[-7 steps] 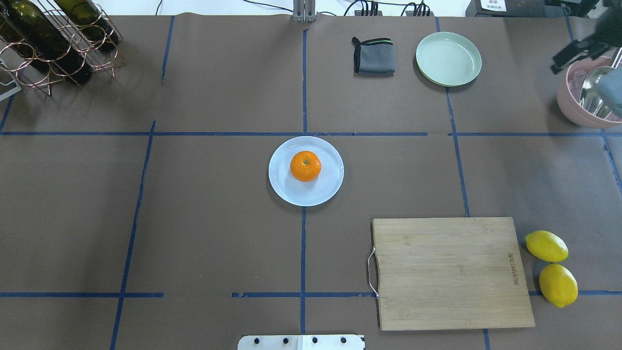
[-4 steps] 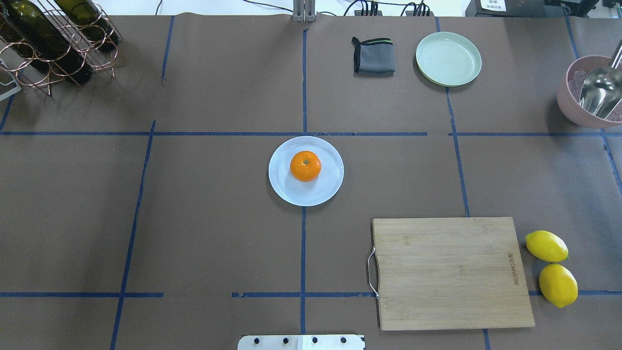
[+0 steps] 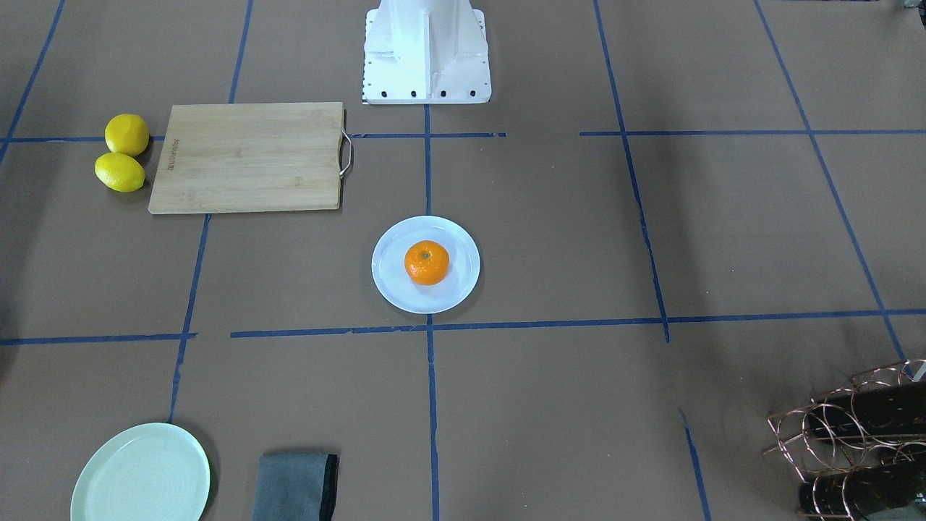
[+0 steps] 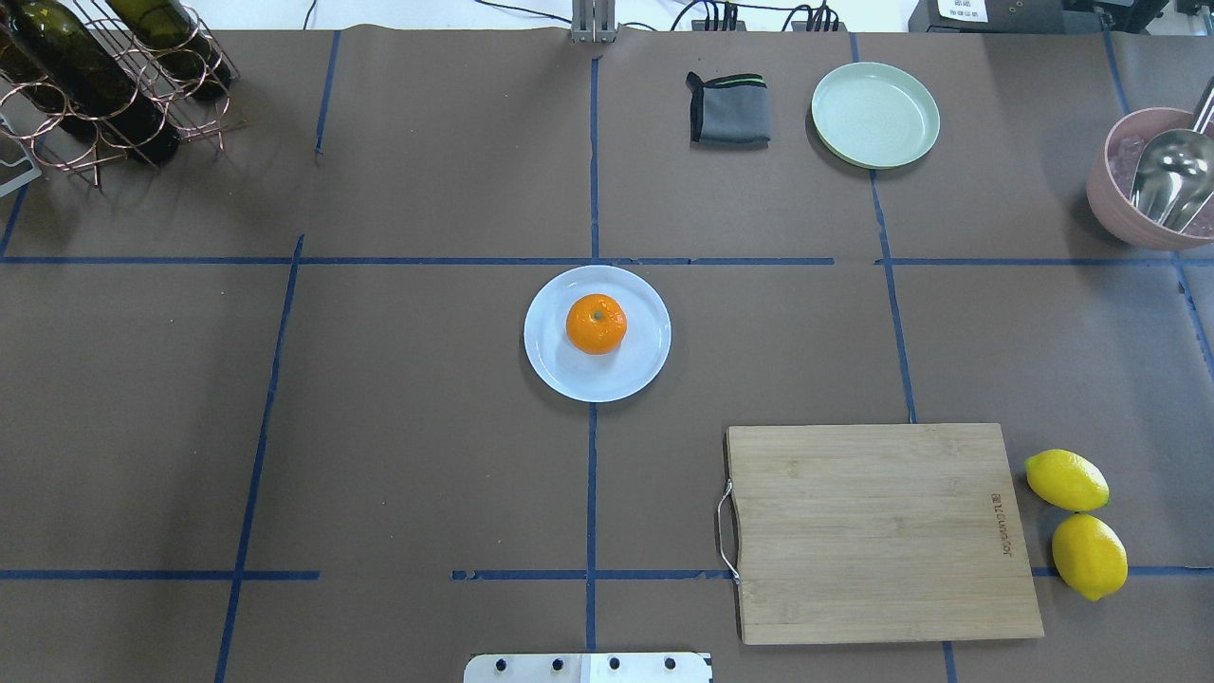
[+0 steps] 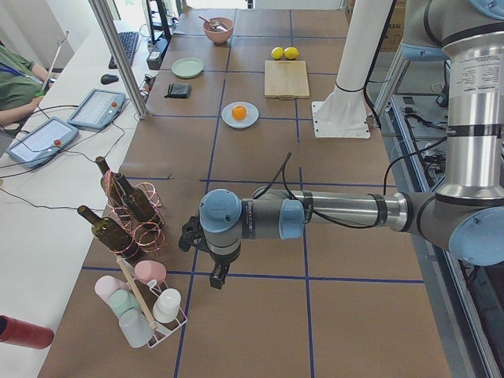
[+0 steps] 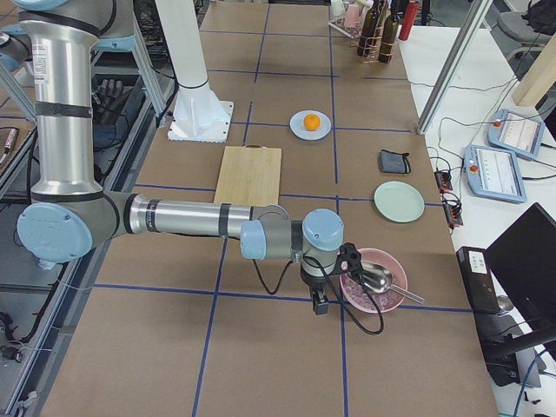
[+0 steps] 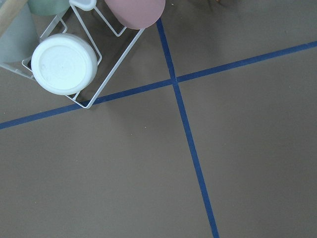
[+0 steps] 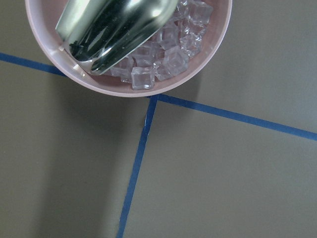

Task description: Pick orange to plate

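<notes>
The orange (image 4: 597, 324) sits on the white plate (image 4: 637, 376) at the table's middle, with nothing touching it; the front view shows the same orange (image 3: 426, 262) and plate (image 3: 457, 294). Neither gripper appears in the overhead or front view. In the exterior left view my left gripper (image 5: 216, 277) hangs near the cup rack, far from the plate, and I cannot tell whether it is open or shut. In the exterior right view my right gripper (image 6: 320, 304) hangs beside the pink bowl, and I cannot tell its state either.
A bamboo cutting board (image 4: 882, 531) lies near the robot's right, two lemons (image 4: 1076, 522) beside it. At the far side are a pale green plate (image 4: 875, 115), a grey cloth (image 4: 729, 108), a pink bowl (image 4: 1119, 213) with ice and a scoop, and a bottle rack (image 4: 104, 85).
The right arm's dark end, over the pink bowl a second ago, has left the overhead view. The orange and plate have not moved.
</notes>
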Action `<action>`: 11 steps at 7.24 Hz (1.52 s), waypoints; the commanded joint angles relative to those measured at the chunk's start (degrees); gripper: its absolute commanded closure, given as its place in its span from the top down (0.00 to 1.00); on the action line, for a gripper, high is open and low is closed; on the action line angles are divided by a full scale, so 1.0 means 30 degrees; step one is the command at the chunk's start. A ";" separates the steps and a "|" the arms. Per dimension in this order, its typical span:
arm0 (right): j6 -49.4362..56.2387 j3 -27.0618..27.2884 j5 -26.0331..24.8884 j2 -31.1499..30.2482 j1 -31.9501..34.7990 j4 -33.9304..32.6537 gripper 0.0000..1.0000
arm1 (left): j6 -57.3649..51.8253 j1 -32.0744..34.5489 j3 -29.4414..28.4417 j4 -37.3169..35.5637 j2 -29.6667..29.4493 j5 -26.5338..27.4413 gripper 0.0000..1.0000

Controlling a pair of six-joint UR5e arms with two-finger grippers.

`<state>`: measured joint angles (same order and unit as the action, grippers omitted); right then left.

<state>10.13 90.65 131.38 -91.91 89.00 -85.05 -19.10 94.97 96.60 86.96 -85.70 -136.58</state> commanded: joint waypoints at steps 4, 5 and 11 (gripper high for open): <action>-0.0153 0.0048 -0.0024 0.0049 0.0011 0.0107 1.00 | 0.0008 -0.0015 0.0026 0.0016 0.0091 0.0088 1.00; -0.0181 0.0048 -0.0024 0.0049 -0.0017 0.0107 1.00 | 0.0008 -0.0015 0.0056 0.0016 0.0062 0.0088 1.00; -0.0181 -0.0010 -0.0024 0.0020 0.0011 0.0107 1.00 | 0.0008 0.0014 0.0436 0.0016 0.0091 0.0088 1.00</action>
